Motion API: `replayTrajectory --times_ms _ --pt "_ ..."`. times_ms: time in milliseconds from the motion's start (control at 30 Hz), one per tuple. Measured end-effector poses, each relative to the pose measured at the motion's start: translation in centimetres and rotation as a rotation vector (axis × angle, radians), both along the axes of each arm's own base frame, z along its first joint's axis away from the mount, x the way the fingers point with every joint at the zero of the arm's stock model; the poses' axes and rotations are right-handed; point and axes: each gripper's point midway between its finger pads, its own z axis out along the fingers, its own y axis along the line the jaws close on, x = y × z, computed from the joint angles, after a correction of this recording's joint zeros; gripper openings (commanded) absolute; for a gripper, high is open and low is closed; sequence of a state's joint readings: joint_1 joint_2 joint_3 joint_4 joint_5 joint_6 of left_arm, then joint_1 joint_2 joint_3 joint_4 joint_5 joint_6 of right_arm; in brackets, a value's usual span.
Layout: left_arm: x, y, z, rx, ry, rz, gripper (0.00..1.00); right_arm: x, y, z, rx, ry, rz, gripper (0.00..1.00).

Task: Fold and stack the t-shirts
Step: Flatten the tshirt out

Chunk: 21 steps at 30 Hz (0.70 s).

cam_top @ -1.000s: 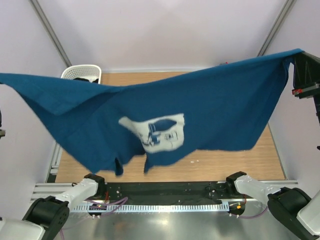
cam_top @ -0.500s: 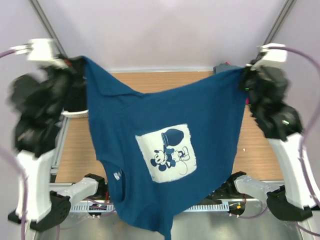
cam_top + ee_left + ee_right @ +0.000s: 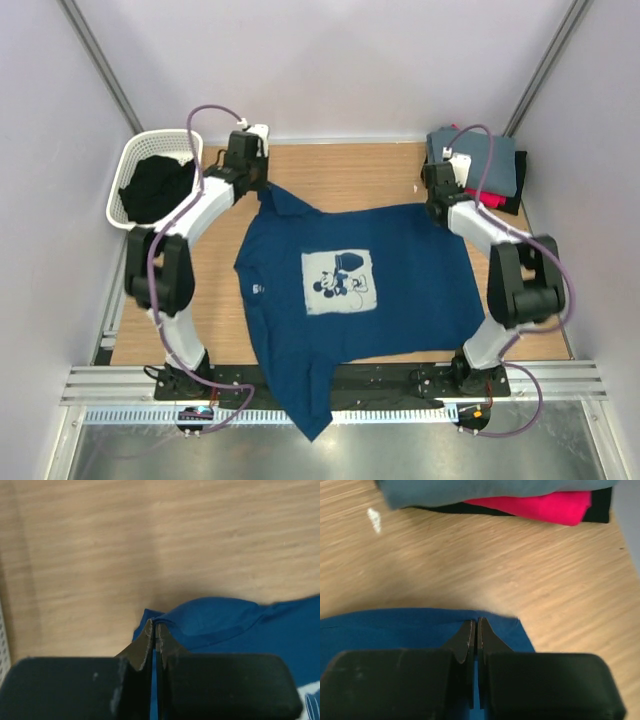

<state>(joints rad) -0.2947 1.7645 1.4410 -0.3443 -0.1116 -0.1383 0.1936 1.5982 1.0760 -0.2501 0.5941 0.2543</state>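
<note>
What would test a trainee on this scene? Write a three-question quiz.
1. True or false: the blue t-shirt lies print up on the table.
2. The left claw and right claw are both: A open; B shut on the t-shirt's far edge; C shut on nothing.
3. Which colour tops the folded stack?
Key: 1 true; 2 B; 3 grey.

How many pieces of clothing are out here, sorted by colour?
Blue Mickey Mouse t-shirt: 1
Grey folded t-shirt: 1
Red folded t-shirt: 1
Black folded t-shirt: 1
Black garment in the white basket: 1
Total: 5
</note>
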Motion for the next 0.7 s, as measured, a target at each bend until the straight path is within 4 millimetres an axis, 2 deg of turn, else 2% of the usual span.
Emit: replayTrajectory --times_ms 33,100,200,300,433,667,700 --pt "1.4 -0.4 -0.9 0.005 0.007 -0.006 0.0 1.3 -0.7 -1.6 0.019 0.017 -0.024 0.01" --pt "4.5 -1.4 -1.1 0.002 -0.012 -0.018 0.0 3.8 -1.9 -3.6 0.055 0.03 -0.052 0.01" --pt "8.7 -3.0 -0.8 -0.015 -0.063 -0.035 0.0 7.5 -3.3 -5.2 0.099 0.018 -0.069 0.01" --pt "11.7 -4.1 -0.9 -0.025 -0.1 -0.049 0.0 10.0 -4.0 -5.8 0.123 0.003 -0.066 0.01" --pt "14.0 -4.7 -2.5 -0.026 -0.102 -0.049 0.0 12.0 -3.6 -6.3 0.13 -0.002 -0.037 0.01" --pt "16.4 -5.4 -5.1 -0.055 -0.092 -0.013 0.0 14.3 -3.8 -6.7 0.138 0.004 -0.023 0.01" --pt "16.5 -5.5 -5.3 -0.059 -0.089 -0.008 0.09 14.4 -3.9 -6.6 0.145 0.006 -0.021 0.01"
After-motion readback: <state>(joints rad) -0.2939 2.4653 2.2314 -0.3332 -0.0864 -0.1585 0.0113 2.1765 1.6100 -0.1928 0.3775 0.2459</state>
